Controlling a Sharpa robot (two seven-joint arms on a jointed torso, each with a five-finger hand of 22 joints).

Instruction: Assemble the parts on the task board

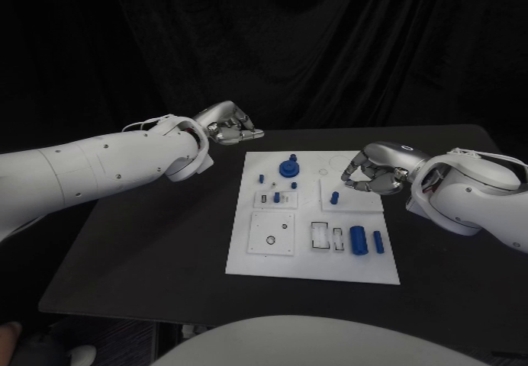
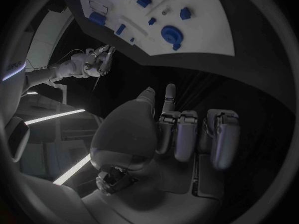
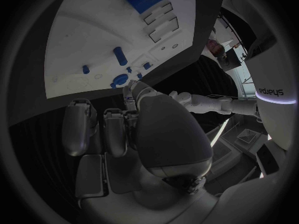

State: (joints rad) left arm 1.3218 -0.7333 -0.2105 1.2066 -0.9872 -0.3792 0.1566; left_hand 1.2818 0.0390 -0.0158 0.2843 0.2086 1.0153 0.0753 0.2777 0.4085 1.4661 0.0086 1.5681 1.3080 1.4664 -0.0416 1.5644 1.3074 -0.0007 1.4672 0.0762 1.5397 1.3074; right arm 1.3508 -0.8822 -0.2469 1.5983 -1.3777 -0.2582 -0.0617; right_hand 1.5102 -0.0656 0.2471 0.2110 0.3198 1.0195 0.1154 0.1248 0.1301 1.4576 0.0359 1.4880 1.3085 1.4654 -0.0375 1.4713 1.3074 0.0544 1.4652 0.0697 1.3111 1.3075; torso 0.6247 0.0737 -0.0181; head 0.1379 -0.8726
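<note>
The white rectangular task board (image 1: 313,255) lies mid-desk (image 1: 154,252), carrying small blue parts (image 1: 289,168). The left hand (image 1: 228,126) hangs clenched and empty beyond its far-left corner; the right hand (image 1: 374,171), fingers curled on nothing, hovers over its right edge.

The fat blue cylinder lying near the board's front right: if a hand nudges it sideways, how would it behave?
The blue cylinder lies on its side on the task board, so it would probably roll rather than slide. It looks solid and stiff, likely light. Its smooth round surface may slip from a loose pinch.
</note>
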